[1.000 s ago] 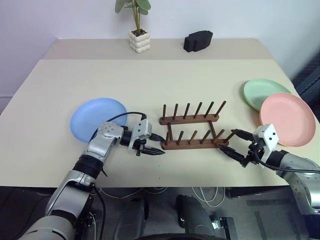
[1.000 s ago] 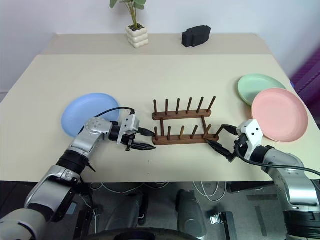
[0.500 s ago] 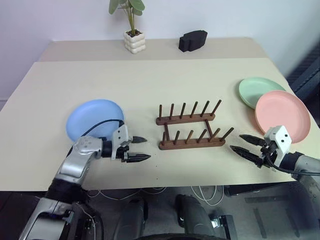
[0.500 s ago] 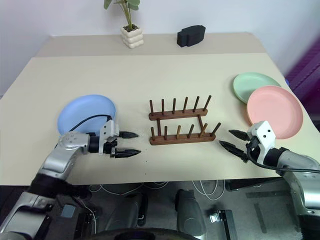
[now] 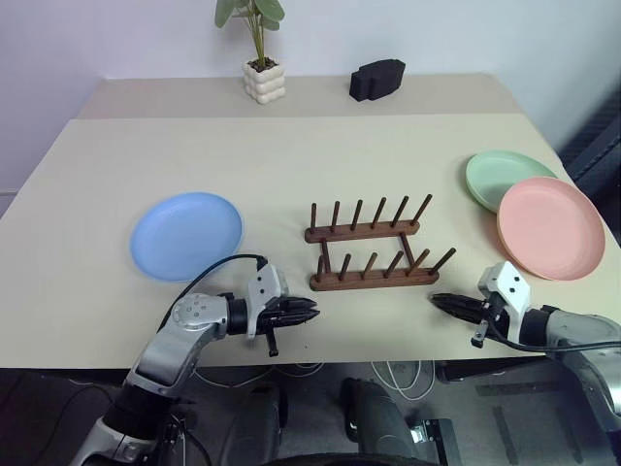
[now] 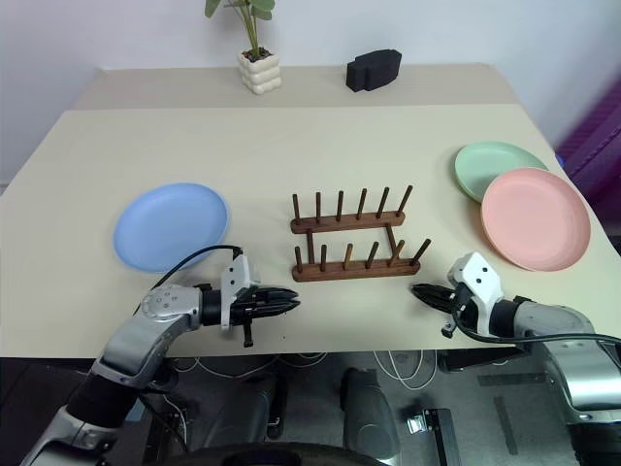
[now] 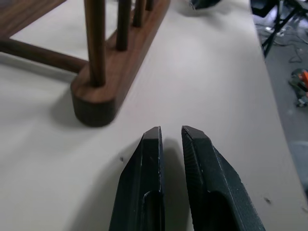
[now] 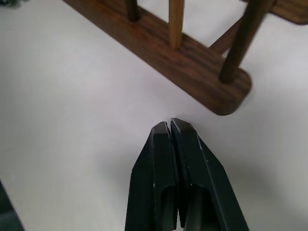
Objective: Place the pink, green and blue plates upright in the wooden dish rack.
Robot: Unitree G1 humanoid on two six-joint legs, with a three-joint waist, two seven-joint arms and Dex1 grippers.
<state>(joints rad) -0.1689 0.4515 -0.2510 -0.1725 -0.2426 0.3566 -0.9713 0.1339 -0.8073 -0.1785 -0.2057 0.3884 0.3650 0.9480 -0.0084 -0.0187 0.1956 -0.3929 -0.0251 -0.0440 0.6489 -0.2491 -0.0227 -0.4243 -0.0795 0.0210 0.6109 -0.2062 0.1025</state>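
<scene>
The wooden dish rack (image 5: 374,254) stands empty in the middle of the table. Flat on the table to its left lies the blue plate (image 5: 186,236). At the far right the pink plate (image 5: 550,228) lies partly over the green plate (image 5: 505,177). My left gripper (image 5: 309,314) lies low near the front edge, pointing at the rack's left end (image 7: 94,98), fingers nearly together and empty. A short way off the rack's right end (image 8: 226,96), my right gripper (image 5: 439,301) is shut on nothing and points left.
A potted plant (image 5: 262,68) and a black block (image 5: 378,78) stand at the back of the table (image 5: 291,155). The table's front edge runs just below both grippers. Cables lie on the floor beneath.
Both grippers have closed from wide open. The left hand has drawn back from the rack's left end toward the front edge. The right hand stays near the rack's right end.
</scene>
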